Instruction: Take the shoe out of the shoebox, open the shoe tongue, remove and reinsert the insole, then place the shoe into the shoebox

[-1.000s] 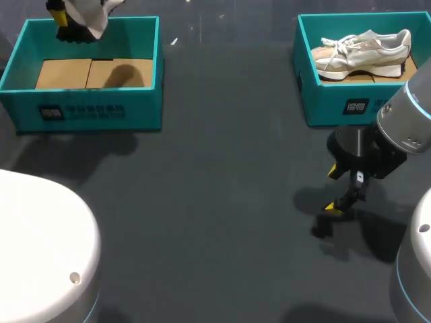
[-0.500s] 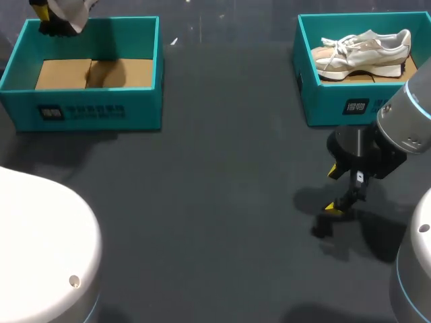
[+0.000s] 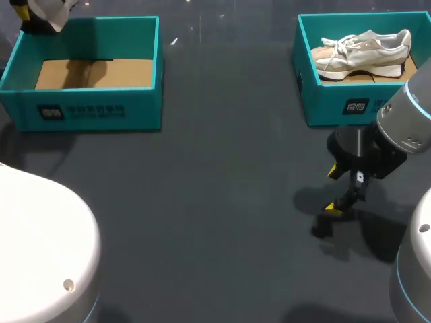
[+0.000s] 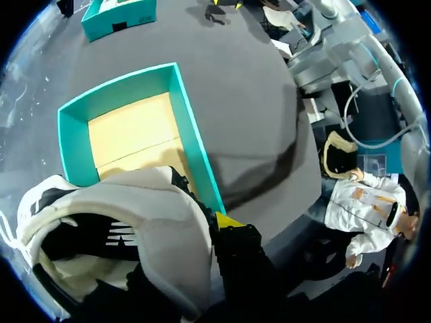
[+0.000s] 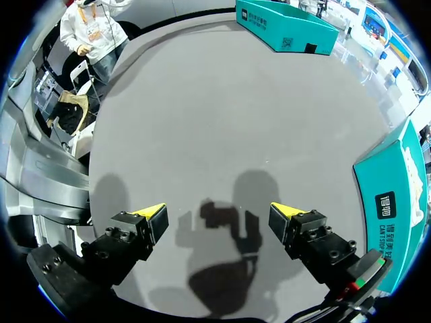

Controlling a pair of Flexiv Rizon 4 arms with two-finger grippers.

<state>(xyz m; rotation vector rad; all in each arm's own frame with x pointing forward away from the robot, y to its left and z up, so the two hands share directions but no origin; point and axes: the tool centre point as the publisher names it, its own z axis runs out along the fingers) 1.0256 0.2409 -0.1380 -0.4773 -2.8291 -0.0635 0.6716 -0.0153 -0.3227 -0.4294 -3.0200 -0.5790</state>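
While the shoe [image 4: 135, 215] it grips hides the left gripper [image 3: 28, 19], the right gripper [image 5: 219, 222] stands wide.

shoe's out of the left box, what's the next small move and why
Probably lower the shoe onto the table toward the middle: the left gripper holds it in the air at the left shoebox's far corner, and the right gripper hangs open over the table.

Seen from above, the left gripper [image 3: 28, 17] and the shoe [image 3: 54, 8] it grips are cut off at the frame's edge. In the left wrist view the shoe hides all but one yellow fingertip [image 4: 227, 220]. Beside the right gripper's [image 5: 219, 219] fingers, the dark rim cuts off most of a shoebox [image 5: 394, 195].
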